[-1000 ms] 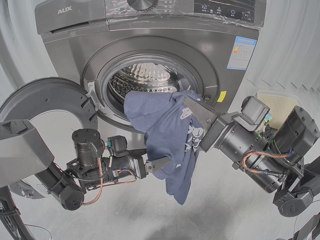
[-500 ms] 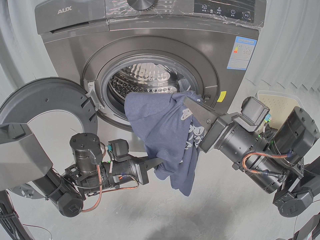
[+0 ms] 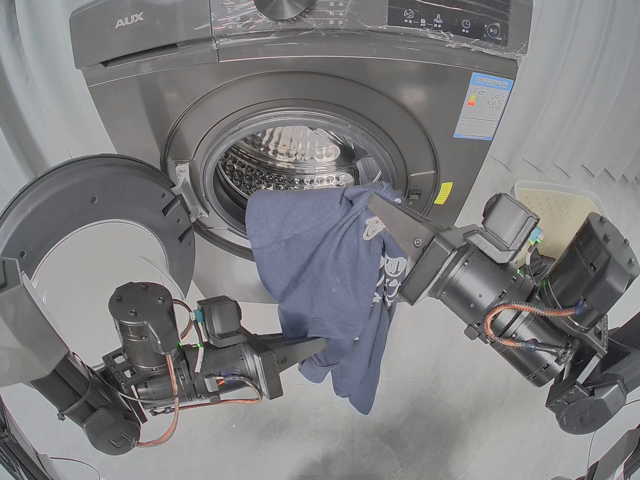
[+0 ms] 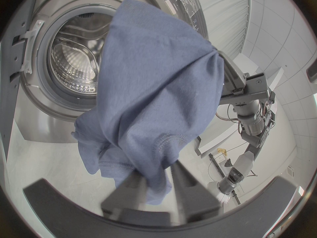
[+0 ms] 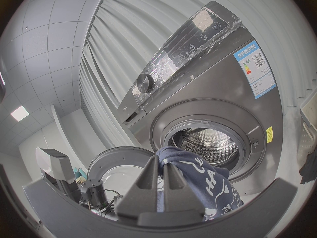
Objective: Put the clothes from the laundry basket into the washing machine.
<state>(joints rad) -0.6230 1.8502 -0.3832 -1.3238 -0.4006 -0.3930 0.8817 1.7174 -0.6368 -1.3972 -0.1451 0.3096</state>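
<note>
the task is partway through. a dark blue cotton t-shirt with white print (image 3: 327,261) is out of the cream perforated plastic laundry basket (image 3: 560,208) and hangs in front of the grey front-loading washing machine (image 3: 133,95). its top edge is above the lower lip of the opening, but none of it is inside the shiny steel drum (image 3: 293,148), which looks empty.

the right gripper (image 3: 373,198) is clamped on the bunched upper part of the shirt, just beside the opening's right side. the left gripper (image 3: 320,346) sits lower and has its fingers parted around the dangling cloth.

the round door (image 3: 87,195) is swung wide to the left, so the way in is free.

what is left, by my judgement, is to push this shirt through the opening, let go, and go back to the basket. its contents cannot be made out here.
</note>
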